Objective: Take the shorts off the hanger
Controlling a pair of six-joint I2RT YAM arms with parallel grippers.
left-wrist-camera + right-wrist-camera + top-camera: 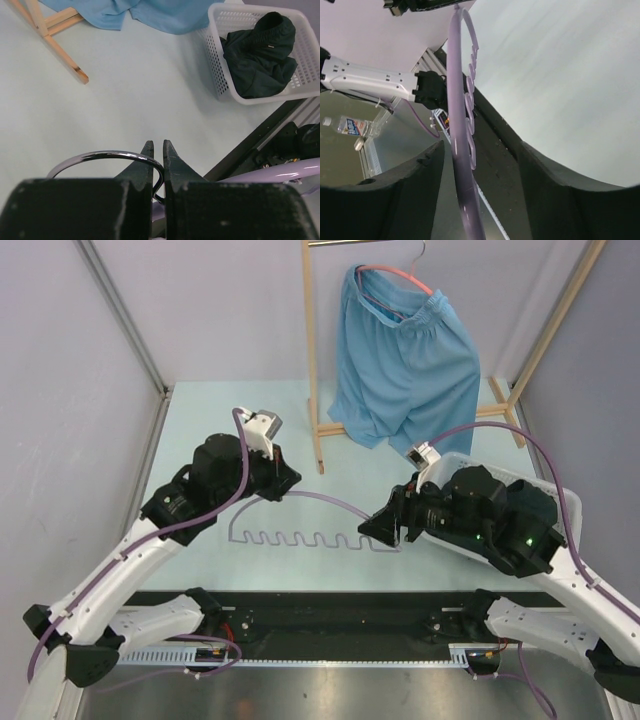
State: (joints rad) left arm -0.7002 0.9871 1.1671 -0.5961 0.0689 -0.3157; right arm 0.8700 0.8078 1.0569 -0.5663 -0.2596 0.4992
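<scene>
Pale lilac walls (200, 300) enclose a mint tabletop (200, 415); a wooden rack (312, 360) stands at back

The bench (200, 420) is a pale mint-green sheet, smooth and plain. Toward its far edge stands a wooden rack (319, 455), its flat feet lying directly on the surface and pointing at the near edge. Between those feet the hem of the light blue shorts (150, 15) pools on the bench. A white lattice basket (215, 60) sits at the right edge, close to the near right corner. Near the middle of the near edge is a purple hanger (300, 538) with a wavy bar; it is held up off the surface.
</scene>
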